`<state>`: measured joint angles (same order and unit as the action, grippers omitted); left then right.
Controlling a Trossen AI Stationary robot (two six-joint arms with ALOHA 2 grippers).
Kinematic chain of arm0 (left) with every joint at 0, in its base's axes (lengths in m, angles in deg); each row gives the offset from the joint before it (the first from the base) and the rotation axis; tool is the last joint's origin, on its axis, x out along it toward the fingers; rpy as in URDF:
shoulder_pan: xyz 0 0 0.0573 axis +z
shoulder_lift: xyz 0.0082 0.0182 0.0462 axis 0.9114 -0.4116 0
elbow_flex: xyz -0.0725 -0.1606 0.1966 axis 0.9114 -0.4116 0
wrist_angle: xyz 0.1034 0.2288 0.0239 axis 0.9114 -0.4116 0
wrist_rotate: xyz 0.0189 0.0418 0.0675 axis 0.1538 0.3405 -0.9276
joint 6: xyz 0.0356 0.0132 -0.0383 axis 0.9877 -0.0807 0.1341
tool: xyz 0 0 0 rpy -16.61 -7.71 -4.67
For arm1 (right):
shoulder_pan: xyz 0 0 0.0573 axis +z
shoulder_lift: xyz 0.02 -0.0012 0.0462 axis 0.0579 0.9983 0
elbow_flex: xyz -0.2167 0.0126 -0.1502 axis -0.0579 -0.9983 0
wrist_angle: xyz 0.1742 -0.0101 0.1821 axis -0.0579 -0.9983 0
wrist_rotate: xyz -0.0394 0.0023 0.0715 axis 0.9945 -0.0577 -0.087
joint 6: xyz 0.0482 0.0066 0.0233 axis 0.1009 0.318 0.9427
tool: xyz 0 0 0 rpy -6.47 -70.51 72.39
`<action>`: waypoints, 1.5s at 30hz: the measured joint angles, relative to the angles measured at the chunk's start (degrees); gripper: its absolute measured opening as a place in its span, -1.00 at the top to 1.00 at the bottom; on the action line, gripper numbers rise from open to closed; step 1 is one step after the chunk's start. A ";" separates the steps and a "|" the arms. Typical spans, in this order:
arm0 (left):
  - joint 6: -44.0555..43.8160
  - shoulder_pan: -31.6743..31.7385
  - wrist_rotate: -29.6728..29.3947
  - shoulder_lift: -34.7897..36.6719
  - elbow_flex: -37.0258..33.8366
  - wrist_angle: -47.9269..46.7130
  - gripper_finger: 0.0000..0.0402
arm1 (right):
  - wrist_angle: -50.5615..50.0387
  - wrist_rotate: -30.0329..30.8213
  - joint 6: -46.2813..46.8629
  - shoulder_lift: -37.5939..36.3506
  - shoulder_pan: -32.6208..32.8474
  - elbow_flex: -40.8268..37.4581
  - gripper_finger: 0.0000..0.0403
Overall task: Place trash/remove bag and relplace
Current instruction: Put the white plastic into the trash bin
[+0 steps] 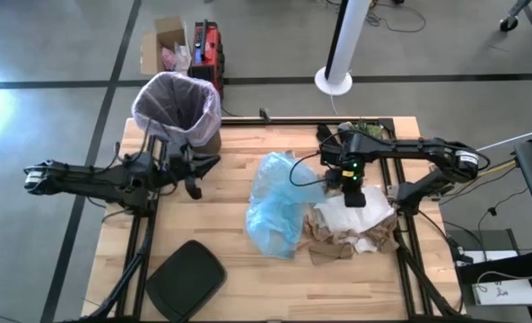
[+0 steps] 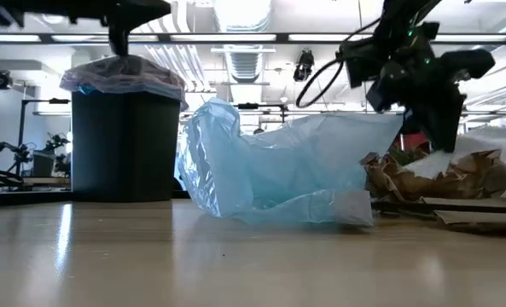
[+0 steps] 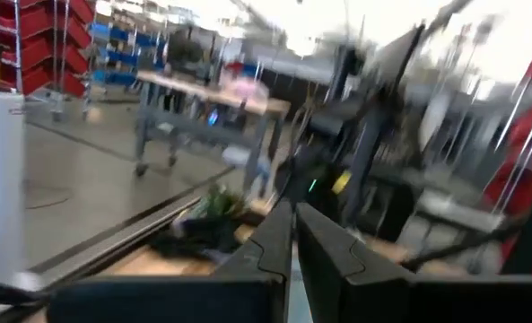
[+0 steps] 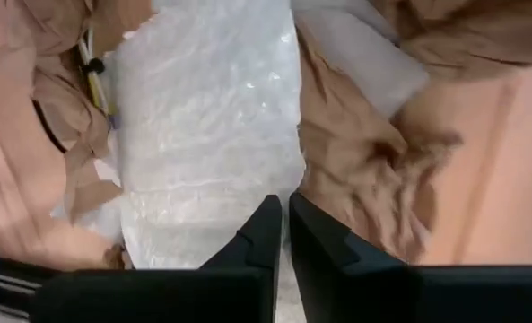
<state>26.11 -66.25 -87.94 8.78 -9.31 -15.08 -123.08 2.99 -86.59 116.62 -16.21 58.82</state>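
Observation:
The trash (image 1: 355,229), crumpled brown paper and white sheets, lies piled at the table's right. My right gripper (image 4: 280,205) points steeply down into this pile, shut, and shows in the low view (image 2: 446,141) too. The bag (image 1: 176,106), a pinkish-white liner, lines the black bin (image 2: 125,145) at the far left corner, its top folded over the rim. My left gripper (image 3: 292,213) is shut on nothing, raised and level near the bin, pointing toward the table's right (image 1: 207,168). My right gripper's fingertips meet on the white sheet (image 4: 248,170) at its edge beside the brown paper (image 4: 355,161). They come from above, slanting down. The fingers themselves hide how many layers are caught. The sheet lies on the pile.
A light blue plastic bag (image 1: 279,211) lies crumpled at the table's middle, between the bin and the trash pile. A black lid (image 1: 185,278) rests at the near left. Black and green clutter (image 1: 364,133) sits at the far right. Bare wood (image 1: 248,287) shows along the near edge.

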 joint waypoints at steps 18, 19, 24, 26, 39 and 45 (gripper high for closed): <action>-4.28 8.44 -9.07 -12.90 44.28 -63.14 0.21 | -3.00 15.17 13.78 -20.55 0.16 13.58 1.00; -6.01 9.91 -10.86 -13.62 45.72 -65.38 0.19 | -3.01 15.76 14.18 -21.25 0.16 13.98 1.00; -9.99 21.73 -9.12 -19.38 53.55 -74.87 0.19 | -3.03 19.03 15.44 -24.70 0.18 14.33 1.00; -9.41 27.07 -5.99 -22.30 56.24 -77.73 0.23 | -3.03 19.59 15.87 -25.72 0.18 14.31 1.00; -1.33 45.37 5.25 -37.64 63.49 -91.85 0.64 | 1.80 20.41 20.64 -28.06 6.11 14.28 1.00; -1.99 42.93 9.13 -41.25 63.49 -92.33 0.72 | 10.82 23.61 20.95 -28.24 8.46 15.49 1.00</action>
<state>24.13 -23.32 -78.82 -32.47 54.18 -107.40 -112.26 26.59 -65.64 88.39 -7.75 74.31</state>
